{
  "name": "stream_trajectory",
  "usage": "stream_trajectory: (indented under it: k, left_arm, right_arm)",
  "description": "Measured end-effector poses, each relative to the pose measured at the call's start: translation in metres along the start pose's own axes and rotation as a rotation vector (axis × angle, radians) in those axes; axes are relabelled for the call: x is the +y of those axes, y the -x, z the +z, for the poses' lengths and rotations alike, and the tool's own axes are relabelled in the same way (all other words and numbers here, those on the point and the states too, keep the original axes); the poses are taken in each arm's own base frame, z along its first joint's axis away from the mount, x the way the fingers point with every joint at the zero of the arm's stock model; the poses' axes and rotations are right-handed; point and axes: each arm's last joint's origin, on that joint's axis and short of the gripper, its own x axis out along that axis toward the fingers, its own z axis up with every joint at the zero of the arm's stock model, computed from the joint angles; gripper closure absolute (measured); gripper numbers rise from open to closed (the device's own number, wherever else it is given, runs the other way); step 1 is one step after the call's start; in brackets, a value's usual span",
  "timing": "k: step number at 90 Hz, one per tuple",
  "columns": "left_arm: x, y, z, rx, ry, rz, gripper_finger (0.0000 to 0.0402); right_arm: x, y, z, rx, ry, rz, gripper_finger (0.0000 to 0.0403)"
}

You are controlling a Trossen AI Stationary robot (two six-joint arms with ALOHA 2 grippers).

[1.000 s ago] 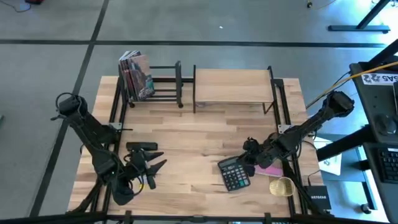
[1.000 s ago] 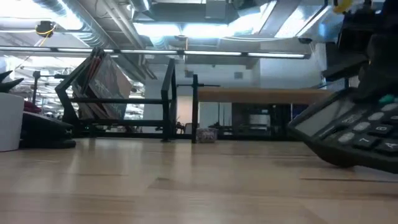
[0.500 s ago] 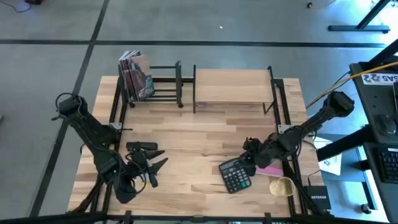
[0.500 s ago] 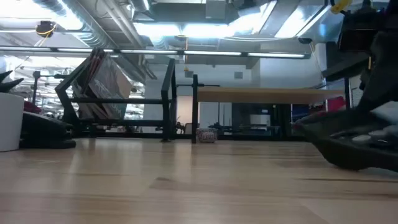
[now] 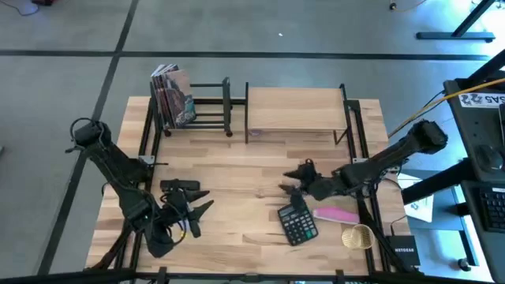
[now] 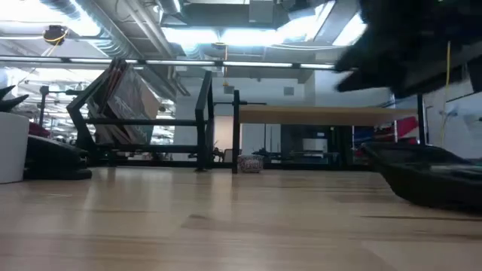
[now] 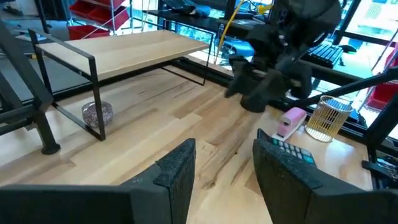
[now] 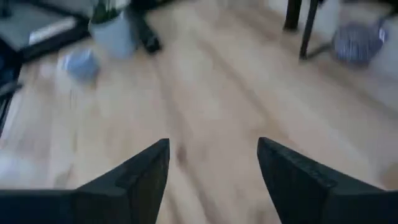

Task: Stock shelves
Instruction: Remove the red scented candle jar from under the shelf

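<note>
The black book rack [image 5: 207,106] stands at the far left with magazines [image 5: 173,95] leaning in its left end. The light-wood shelf [image 5: 296,110] stands beside it at the far middle. A black calculator [image 5: 298,223] lies flat on the table at the near right. My right gripper [image 5: 294,181] hovers open just beyond the calculator, touching nothing; the right wrist view shows bare wood between its fingers [image 8: 213,163]. My left gripper [image 5: 199,207] waits open at the near left, its fingers [image 7: 224,171] apart over the tabletop.
A pink object [image 5: 337,214] and a gold mesh cup [image 5: 357,235] lie right of the calculator. A black stapler-like object [image 5: 180,186] sits by my left gripper. A small glittery ball [image 7: 97,114] rests under the wood shelf. A white pot [image 6: 11,147] stands at the near left.
My right gripper has lowered the calculator from a tilt to flat on the table, let go and opened. It has then risen and gone toward the table's left and far side. The calculator stays where it was laid.
</note>
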Motion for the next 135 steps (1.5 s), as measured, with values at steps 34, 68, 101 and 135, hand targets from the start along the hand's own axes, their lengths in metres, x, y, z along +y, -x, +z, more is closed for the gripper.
stream_trajectory:
  k: [34,68,101,135]
  left_arm:
    - [-0.001,0.0,-0.001,0.021,0.01,-0.014,0.0259]
    - [0.0,0.0,-0.001,0.021,0.004,-0.013,0.0259]
    - [-0.001,0.001,-0.001,0.039,0.006,-0.025,0.0259]
    - [-0.001,0.001,-0.002,0.068,0.006,-0.041,0.0259]
  right_arm:
    - [-0.039,-0.108,-0.044,-0.094,-0.035,-0.159,0.0178]
    - [-0.092,-0.143,-0.055,-0.065,-0.01,-0.342,0.0178]
    - [-0.124,-0.161,-0.035,-0.064,0.053,-0.384,0.0178]
    - [-0.151,-0.17,-0.029,-0.055,0.171,-0.281,0.0174]
